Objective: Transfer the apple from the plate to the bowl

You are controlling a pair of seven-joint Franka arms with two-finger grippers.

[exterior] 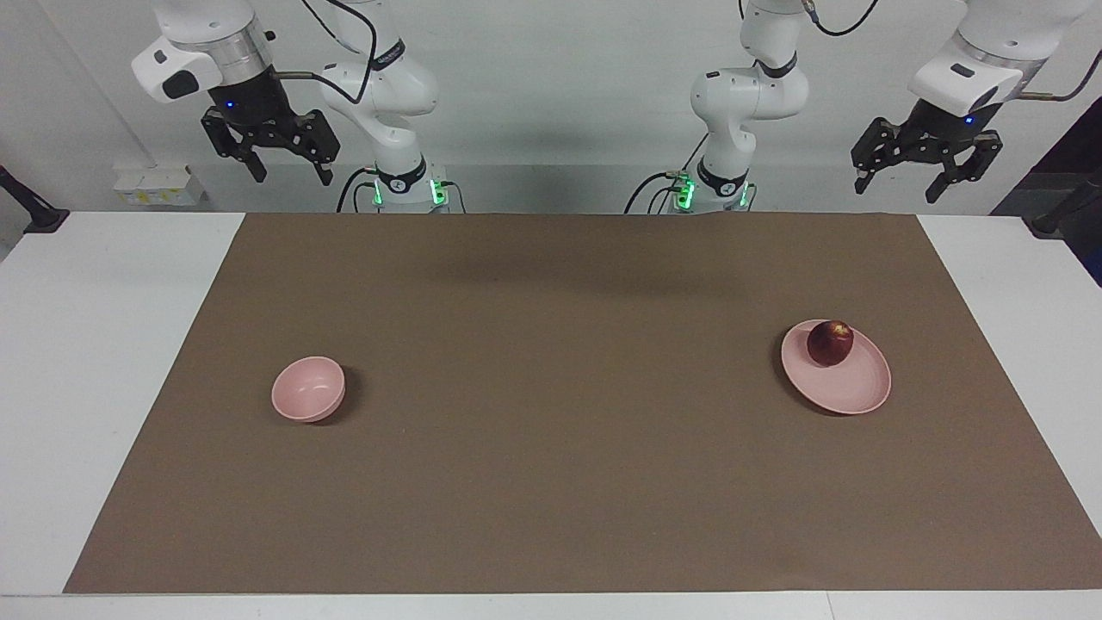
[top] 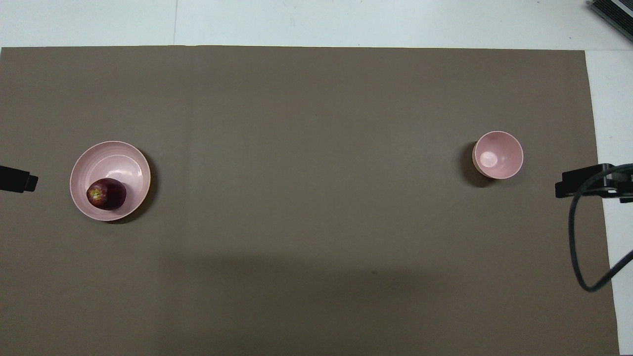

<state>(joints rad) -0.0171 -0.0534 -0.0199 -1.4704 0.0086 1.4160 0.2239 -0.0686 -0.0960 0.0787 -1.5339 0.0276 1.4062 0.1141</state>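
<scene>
Two robot arms had glossy white, rounded casings with black rings at their joints. Each base glowed with green lights and had black cables plugged in. A silver metal band sat above each wrist, along with a small blue light. The left gripper point(exterior: 928, 172) and right gripper point(exterior: 274, 158) were black, built of angular linked bars. Black cables looped along the upper segments.

apple point(exterior: 830, 343) looks glossy, plate point(exterior: 848, 392) and bowl point(exterior: 307, 389) look like smooth shiny plastic, and the brown mat point(exterior: 568, 362) is dull, papery, no shine at all
</scene>
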